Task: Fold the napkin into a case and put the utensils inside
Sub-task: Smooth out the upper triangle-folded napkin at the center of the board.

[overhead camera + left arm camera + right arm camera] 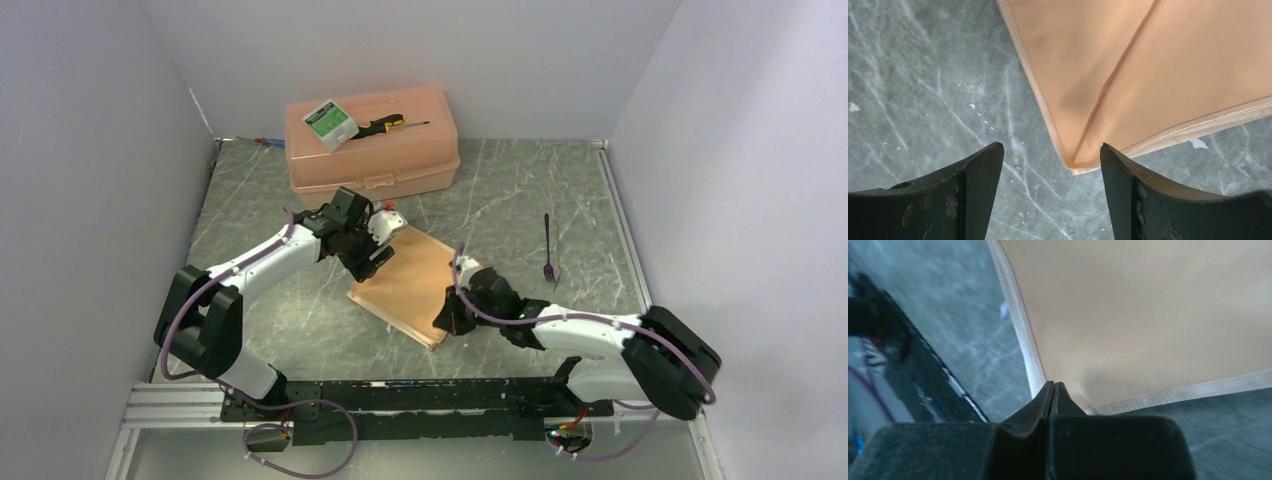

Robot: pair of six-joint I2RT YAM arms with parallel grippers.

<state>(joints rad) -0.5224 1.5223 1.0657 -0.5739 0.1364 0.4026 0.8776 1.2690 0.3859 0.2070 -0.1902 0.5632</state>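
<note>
We have the napkin (405, 280) only part-folded: right tool (1053, 390) shut and empty near a corner, left tool (1050, 165) open and empty, fork (548, 247) unplaced.

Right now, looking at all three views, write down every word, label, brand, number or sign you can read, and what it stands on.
Small green-and-white packet on the rigid peach plastic box: printed label, too small and blurred to read.
Black-and-yellow-handled screwdriver: no legible marking.
Peach-orange cloth napkin, purple metal fork, grey marbled table: no text.
</note>
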